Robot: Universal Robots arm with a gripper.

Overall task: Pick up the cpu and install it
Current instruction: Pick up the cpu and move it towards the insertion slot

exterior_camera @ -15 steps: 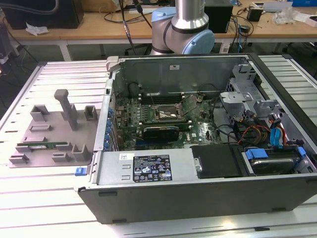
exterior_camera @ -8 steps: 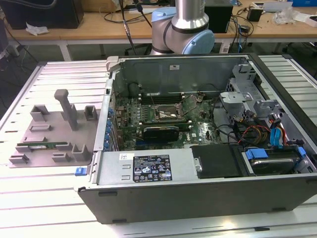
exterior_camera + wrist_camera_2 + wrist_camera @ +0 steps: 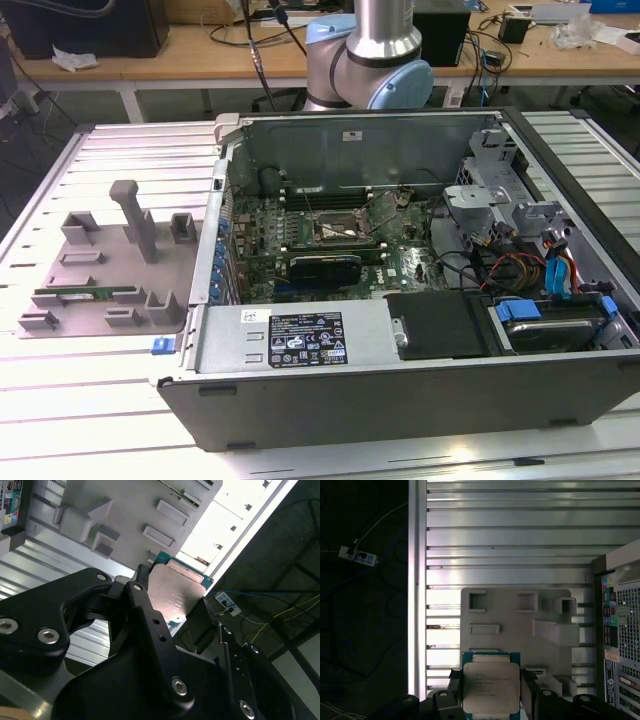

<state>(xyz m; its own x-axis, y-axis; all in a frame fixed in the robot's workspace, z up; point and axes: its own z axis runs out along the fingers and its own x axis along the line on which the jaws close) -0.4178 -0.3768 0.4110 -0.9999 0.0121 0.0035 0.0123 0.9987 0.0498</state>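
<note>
The pincer [image 3: 491, 682] is pinching the cpu [image 3: 491, 694] by two opposite edges, its black fingers [image 3: 455, 684] pressing in from either side. The chip's silver-grey lid and thin green rim are facing the camera in the first wrist view. In the second wrist view the pincer [image 3: 174, 591] is gripping the cpu [image 3: 177, 597] the same way, holding it up in the air, clear of what is lying below.

Beneath the chip a grey moulded tray [image 3: 515, 625] is sitting on the slatted metal worktop [image 3: 510, 540], and the cpu is hanging over one end of it. Past the worktop's edge a power strip [image 3: 357, 556] is lying on the dark floor [image 3: 365, 630].

From where I am standing, in the exterior view, the tray [image 3: 100, 268] is resting at about nine o'clock of the open computer case [image 3: 400, 390], just beside it, with a long green memory stick [image 3: 85, 296] lying in one of its slots. The arm [image 3: 385, 40] is rising at twelve o'clock of the case. Inside, a square metal-framed socket [image 3: 338, 232] is showing near the middle of the green board [image 3: 405, 262]. A black card [image 3: 322, 268] is sitting just beside the socket at six o'clock.
</note>
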